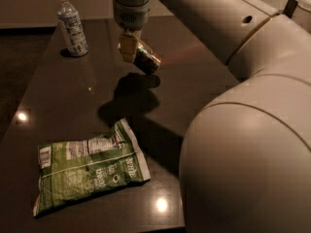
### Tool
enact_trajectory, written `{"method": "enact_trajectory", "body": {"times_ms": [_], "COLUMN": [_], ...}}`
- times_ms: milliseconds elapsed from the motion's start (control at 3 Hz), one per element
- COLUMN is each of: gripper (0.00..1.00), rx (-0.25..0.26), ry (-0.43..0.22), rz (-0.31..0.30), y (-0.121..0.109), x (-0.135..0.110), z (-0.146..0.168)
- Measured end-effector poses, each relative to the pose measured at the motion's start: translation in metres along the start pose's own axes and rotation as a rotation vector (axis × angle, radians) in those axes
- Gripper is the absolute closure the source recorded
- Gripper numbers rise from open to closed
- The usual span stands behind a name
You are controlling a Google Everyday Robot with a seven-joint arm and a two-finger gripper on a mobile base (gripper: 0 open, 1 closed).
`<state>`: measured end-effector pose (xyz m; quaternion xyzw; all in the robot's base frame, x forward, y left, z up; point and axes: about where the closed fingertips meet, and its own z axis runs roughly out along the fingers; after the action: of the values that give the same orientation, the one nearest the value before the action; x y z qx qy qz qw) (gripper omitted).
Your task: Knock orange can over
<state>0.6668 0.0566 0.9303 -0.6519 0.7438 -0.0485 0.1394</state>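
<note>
1. The small orange-gold metal drink can hangs tilted above the table's far middle, its shadow lying apart below it.
2. The two-finger gripper is opening at the can's upper end, under the pale arm.
3. A clear plastic water bottle with a white cap stands upright at the far left; how full it is cannot be told.
4. A green crinkled snack bag lies flat near the front edge.
5. The dark glossy table mirrors ceiling lights; a pale wall stands behind.
</note>
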Motion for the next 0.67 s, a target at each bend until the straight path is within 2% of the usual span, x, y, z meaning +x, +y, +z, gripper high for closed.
{"method": "enact_trajectory", "body": {"times_ms": [667], "gripper": [0.36], "rx": [-0.037], "ry": [0.086], "rz": [-0.126], "y": [0.021], "x": [0.011], "z": [0.004]}}
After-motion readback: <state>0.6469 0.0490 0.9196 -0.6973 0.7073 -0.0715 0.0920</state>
